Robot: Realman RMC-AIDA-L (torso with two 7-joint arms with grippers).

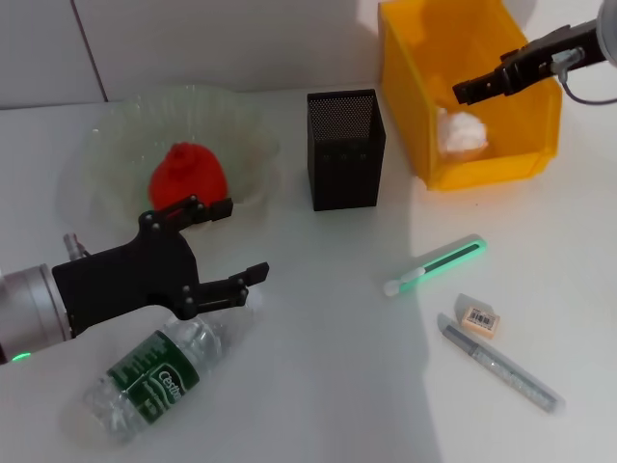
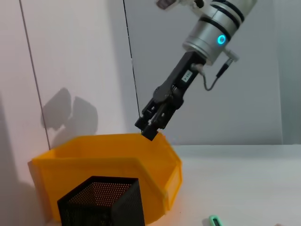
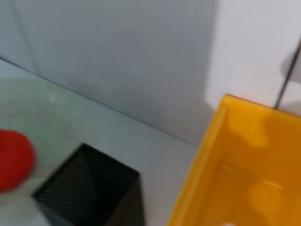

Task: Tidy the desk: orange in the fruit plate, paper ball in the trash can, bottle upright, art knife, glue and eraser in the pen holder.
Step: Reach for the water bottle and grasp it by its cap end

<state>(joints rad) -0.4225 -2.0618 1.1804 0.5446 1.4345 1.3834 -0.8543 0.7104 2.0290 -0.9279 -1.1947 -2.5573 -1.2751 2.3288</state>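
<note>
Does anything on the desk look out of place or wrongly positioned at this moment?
Yes. The bottle lies on its side near the open left gripper, not upright. The eraser and two pen-like tools lie loose on the table, outside the pen holder. The orange and paper ball are already placed.

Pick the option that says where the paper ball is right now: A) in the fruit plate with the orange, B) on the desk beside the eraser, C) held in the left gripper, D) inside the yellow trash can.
D: the paper ball lies inside the trash can, below the right gripper.
</note>
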